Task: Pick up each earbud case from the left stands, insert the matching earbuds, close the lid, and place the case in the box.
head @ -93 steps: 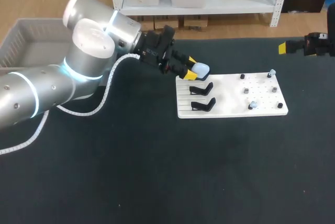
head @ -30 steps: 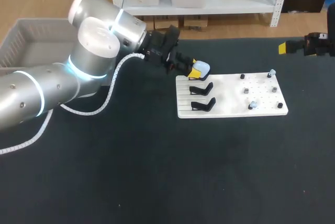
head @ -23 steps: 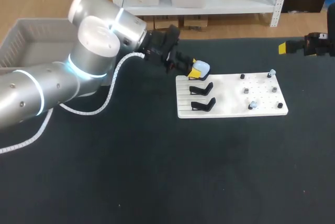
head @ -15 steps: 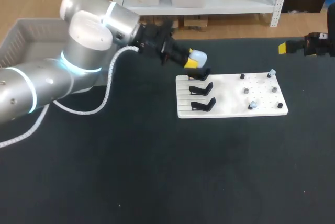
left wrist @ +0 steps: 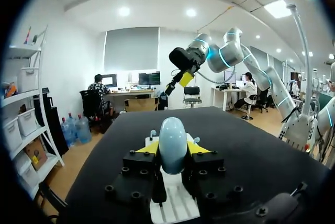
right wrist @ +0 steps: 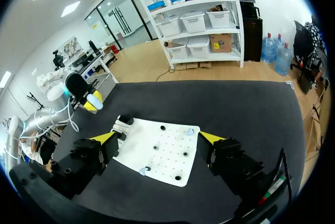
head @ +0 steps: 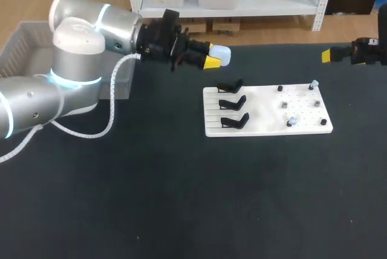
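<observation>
**Left gripper** (head: 208,59): closed on the case, one yellow tip on each side.

**Case** (head: 221,55): pale blue and rounded. It lies roughly level between the fingers, clear of the board and at 11 o'clock from it.

**Board** (head: 266,127): white, flat on the black table (head: 181,198), right of centre.

**Stands** (head: 233,102): three, black, in a column along the board's 9 o'clock edge.

**Pegs** (head: 284,105): six small ones on the board's 3 o'clock half. The two at 1 and 7 o'clock have pale blue tops; too small to tell more.

**Box** (head: 24,47): grey bin at the table's 10 o'clock corner, partly behind the left arm.

**Right gripper** (right wrist: 157,138): fingers spread wide, holding nothing. It is at 2 o'clock from the board, well apart from it.
</observation>
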Controlling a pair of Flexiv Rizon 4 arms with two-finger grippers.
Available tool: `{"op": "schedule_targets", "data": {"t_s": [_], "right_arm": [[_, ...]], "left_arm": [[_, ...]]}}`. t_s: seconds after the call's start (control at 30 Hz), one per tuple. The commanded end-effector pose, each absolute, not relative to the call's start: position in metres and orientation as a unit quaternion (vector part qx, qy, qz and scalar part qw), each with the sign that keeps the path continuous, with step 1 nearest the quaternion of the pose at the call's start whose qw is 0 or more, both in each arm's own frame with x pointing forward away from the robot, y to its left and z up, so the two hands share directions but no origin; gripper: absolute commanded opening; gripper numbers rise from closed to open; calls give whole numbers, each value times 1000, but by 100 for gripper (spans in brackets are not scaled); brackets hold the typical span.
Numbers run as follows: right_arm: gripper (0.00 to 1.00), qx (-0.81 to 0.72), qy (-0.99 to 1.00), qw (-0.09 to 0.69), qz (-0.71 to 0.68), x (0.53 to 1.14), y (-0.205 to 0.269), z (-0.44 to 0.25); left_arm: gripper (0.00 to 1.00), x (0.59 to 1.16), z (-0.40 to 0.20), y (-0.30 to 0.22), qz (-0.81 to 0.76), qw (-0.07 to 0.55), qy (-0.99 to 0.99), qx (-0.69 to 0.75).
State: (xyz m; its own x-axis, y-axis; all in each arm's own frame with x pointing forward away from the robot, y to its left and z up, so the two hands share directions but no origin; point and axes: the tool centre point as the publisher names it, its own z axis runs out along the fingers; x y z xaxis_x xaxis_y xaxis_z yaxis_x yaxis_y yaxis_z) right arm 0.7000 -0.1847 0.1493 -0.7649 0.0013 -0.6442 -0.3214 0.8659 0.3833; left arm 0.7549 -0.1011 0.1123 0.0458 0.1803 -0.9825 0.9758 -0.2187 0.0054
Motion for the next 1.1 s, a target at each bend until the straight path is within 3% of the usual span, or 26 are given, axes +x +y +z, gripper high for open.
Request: {"op": "schedule_targets", "data": {"t_s": [0.03, 0.33, 1.1], "right_arm": [[100, -88, 907, 331, 243, 700, -185, 150], [100, -88, 907, 331, 243, 700, -185, 150], [100, -88, 907, 331, 243, 700, -185, 150]], "left_arm": [[0, 737, 119, -103, -468, 437, 507, 577], [0, 725, 121, -107, -487, 464, 517, 530], [0, 721, 115, -112, -497, 463, 510, 528]]}}
